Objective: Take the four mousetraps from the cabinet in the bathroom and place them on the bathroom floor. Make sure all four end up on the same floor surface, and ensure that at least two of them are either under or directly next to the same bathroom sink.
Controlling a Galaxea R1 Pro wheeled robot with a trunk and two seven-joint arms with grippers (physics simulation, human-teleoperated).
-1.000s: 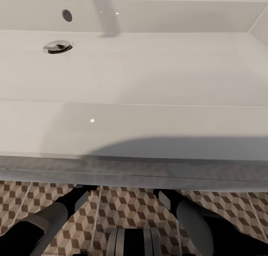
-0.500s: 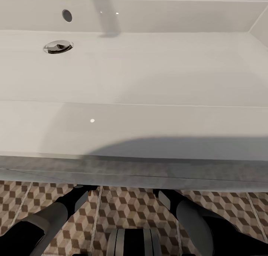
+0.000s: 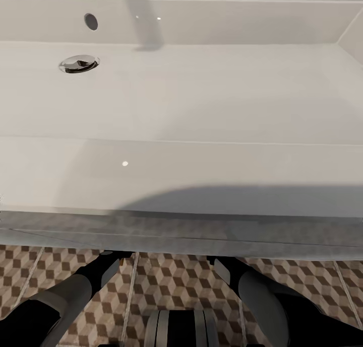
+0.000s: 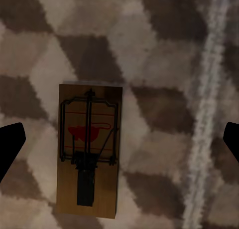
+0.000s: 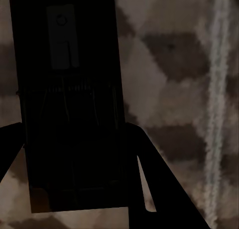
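The sink [image 3: 201, 95] hides both arms reaching under its front edge. On the floor [image 4: 164, 49], one trap [image 4: 89, 149] lies flat between the spread left end effector [image 4: 119, 139]. The right end effector [image 5: 79, 154] pinches another trap [image 5: 64, 89]; released high, it could bounce away.

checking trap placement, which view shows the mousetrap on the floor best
The left wrist view: the mousetrap lies flat, dimly lit on the bathroom floor. The right wrist view shows a dark, shadowed mousetrap. The head view shows floor tiles.
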